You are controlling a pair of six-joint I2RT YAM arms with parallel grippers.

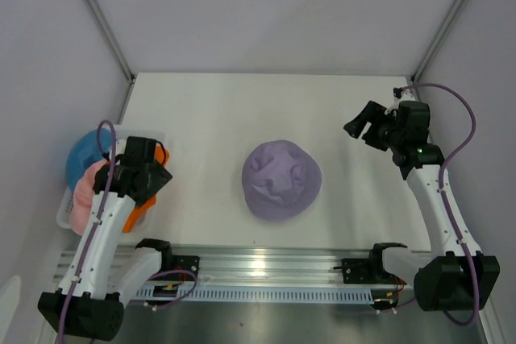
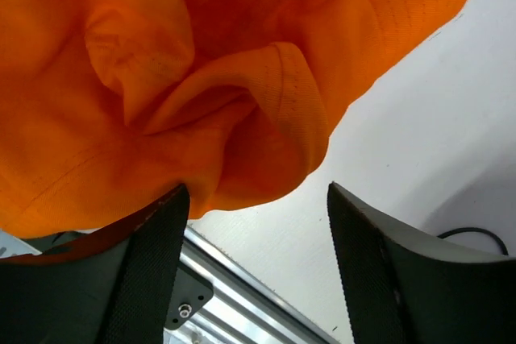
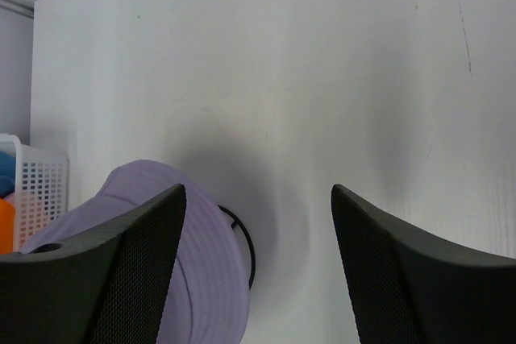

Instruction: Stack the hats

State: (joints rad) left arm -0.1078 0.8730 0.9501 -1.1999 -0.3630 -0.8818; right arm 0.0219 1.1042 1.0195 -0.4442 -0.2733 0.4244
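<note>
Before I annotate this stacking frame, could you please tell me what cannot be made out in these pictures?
- Orange hat: top view, mostly under the left arm; left wrist view, cut by the edges.
- Pink hat and blue hat: top view, partly covered by that arm and each other; how they lie in the basket is unclear.
- Lavender hat: right wrist view, partly behind a finger and cut off at the bottom.

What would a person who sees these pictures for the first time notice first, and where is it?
A lavender hat lies alone in the middle of the table. At the left edge, a white basket holds a blue hat, a pink hat and a bright orange hat, with the left gripper open just above the orange one. The right gripper hangs open and empty at the far right.
</note>
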